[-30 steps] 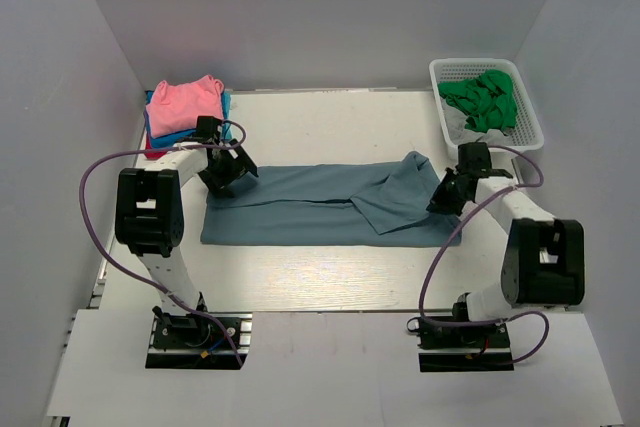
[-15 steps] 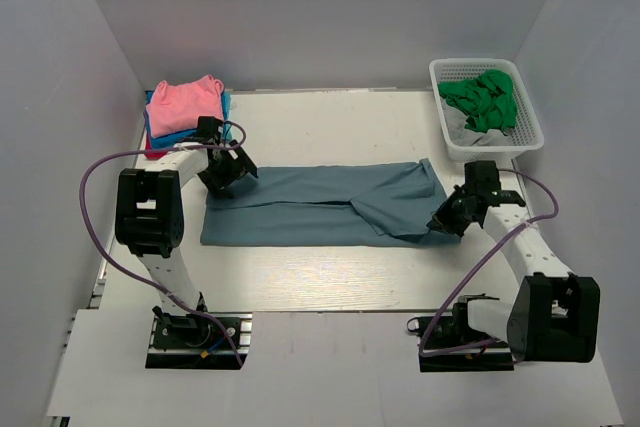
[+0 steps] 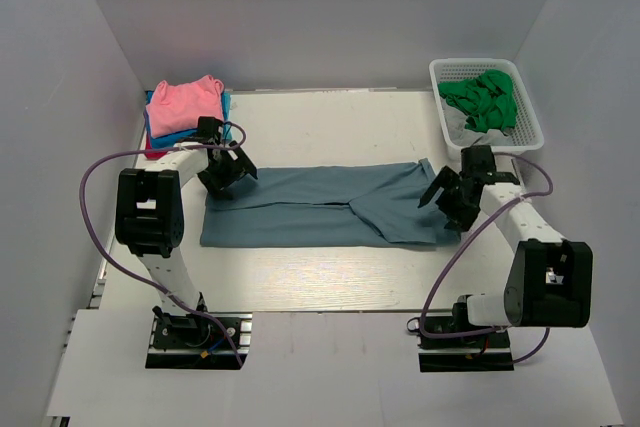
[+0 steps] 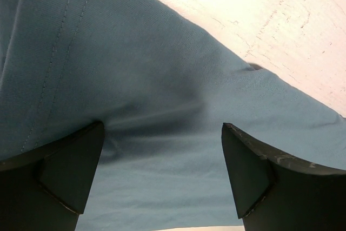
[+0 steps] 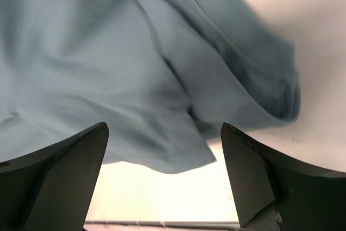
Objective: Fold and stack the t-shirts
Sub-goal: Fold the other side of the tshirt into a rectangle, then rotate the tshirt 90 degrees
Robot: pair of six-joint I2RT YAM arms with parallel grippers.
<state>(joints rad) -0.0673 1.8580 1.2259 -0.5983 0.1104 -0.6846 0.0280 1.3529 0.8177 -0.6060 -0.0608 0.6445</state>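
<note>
A large slate-blue t-shirt lies spread lengthwise across the middle of the table, its right end folded over in a loose flap. My left gripper stands open over the shirt's far left corner; in the left wrist view the blue cloth lies flat under the wide-apart left gripper. My right gripper hangs open just above the shirt's right edge, holding nothing; the right wrist view has the cloth's hem between the fingers of the right gripper. Folded pink, bright blue and red t-shirts are stacked at the far left.
A white mesh basket at the far right corner holds a crumpled green cloth. White walls close in the table on three sides. Bare table runs in front of the shirt.
The right gripper carried the shirt's raised right flap outward and down, then opened and let it go; the flap now lies flat. The left arm has not moved.
</note>
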